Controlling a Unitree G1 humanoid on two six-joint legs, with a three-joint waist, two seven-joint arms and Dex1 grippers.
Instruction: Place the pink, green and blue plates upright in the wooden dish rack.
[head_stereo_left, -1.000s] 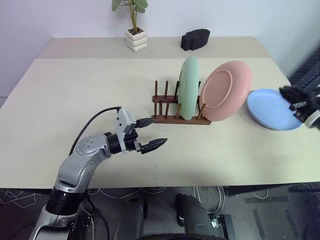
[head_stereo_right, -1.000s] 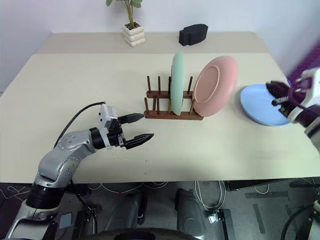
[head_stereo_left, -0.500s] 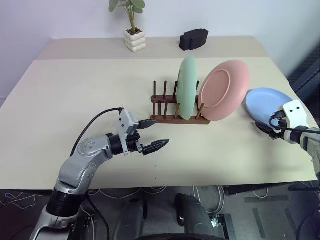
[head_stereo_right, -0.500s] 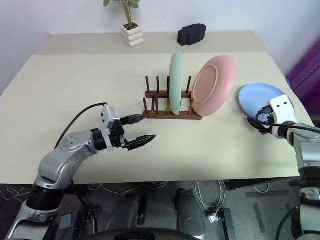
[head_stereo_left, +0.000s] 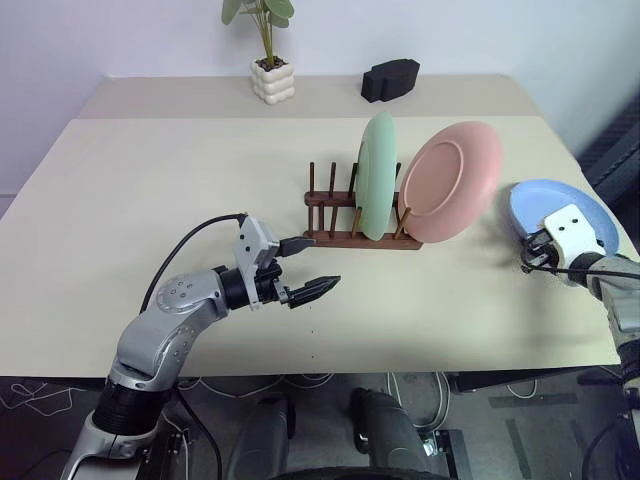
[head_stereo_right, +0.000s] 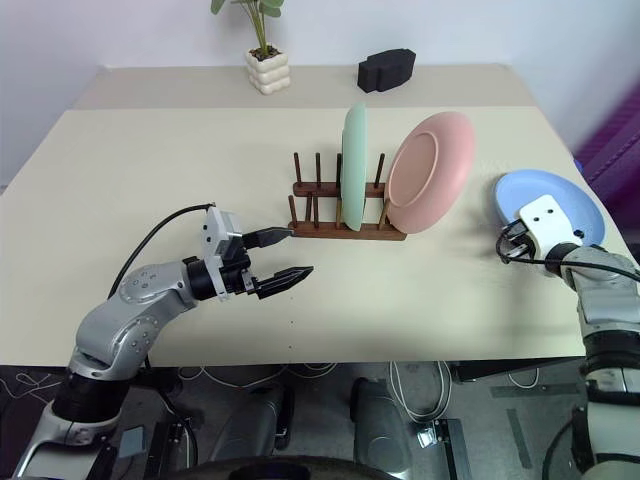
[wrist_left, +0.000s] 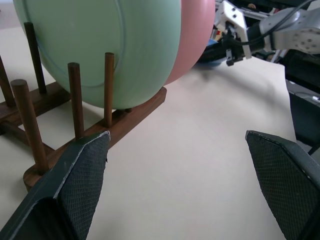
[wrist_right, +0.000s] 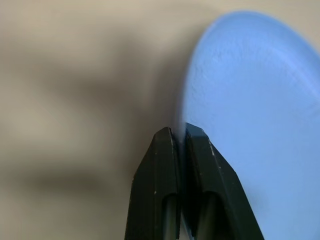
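A beige table (head_stereo_left: 150, 190) carries the rack (head_stereo_left: 345, 222) near its middle. The green plate (head_stereo_left: 376, 176) stands upright between the pegs toward the rack's right end. The pink plate (head_stereo_left: 450, 182) sits at the right end itself, tilted and leaning out to the right, its lower edge down at the end of the rack.

The blue plate (head_stereo_left: 570, 205) lies near the table's right edge, well apart from the rack. The right gripper (wrist_right: 181, 137) is at its near-left rim with the fingers pressed together on that rim, one above and one below, as the right wrist view shows.

The left gripper (head_stereo_left: 302, 268) hovers over the table toward the front edge, left of and in front of the rack's left end, pointing at it, fingers spread wide and empty.

Along the back edge stand a potted plant (head_stereo_left: 268, 60) in a white pot and a black block (head_stereo_left: 390, 78).
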